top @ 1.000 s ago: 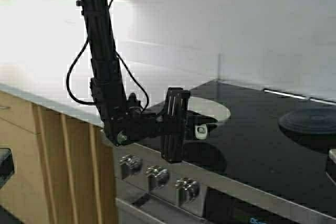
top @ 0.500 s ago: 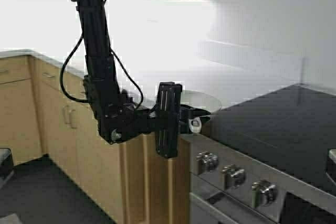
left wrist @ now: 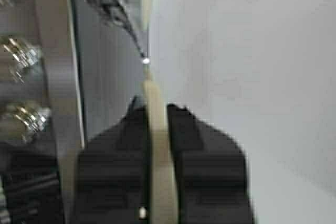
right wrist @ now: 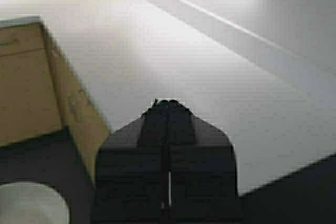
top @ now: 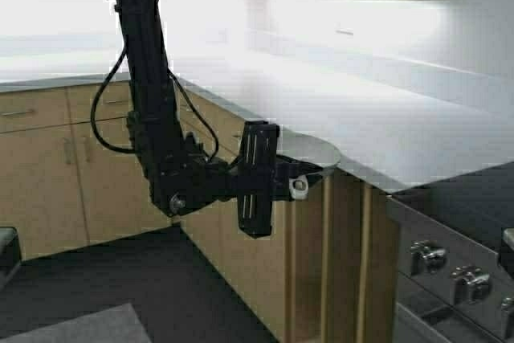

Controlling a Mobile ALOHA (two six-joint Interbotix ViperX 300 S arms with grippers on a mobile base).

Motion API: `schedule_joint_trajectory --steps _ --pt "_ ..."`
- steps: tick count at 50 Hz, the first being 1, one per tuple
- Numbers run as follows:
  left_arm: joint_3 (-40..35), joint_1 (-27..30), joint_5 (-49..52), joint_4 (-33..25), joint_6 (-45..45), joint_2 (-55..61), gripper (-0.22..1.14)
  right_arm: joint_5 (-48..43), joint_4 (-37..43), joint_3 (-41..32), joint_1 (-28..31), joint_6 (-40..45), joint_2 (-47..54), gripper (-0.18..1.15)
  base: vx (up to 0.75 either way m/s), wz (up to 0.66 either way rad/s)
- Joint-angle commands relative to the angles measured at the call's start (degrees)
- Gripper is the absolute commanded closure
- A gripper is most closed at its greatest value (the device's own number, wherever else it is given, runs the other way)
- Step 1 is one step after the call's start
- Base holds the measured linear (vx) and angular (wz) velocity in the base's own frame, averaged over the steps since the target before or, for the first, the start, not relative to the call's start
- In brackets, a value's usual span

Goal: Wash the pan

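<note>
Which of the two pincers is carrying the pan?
The left pincer: its fingers clamp the pan by the handle. The right pincer is shut on nothing.

We see only the pan's far rim; the left end effector covers its handle, and the right arm sits cut off at the frame's edge.

High camera: sat above and behind the arms, faced forward and down across the white countertop and cabinets. Left wrist camera: looked along its gripper, very close. Right wrist camera: looked past its gripper at the same countertop, shared with the high view.
</note>
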Motion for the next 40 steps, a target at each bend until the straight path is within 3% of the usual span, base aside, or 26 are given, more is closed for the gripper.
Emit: schedule_joint_trajectory --steps 1,40 --pt "-1.05 0.53 -1.05 -0.09 1.85 -2.55 0.89 -0.26 0.18 -0.7 0.0 0.09 0.18 0.91 -0.03 0.55" --pt "0.62 0.79 -1.23 1.05 1.67 -5.19 0.89 0.53 0.18 0.44 0.09 2.02 2.72 0.91 -0.03 0.6"
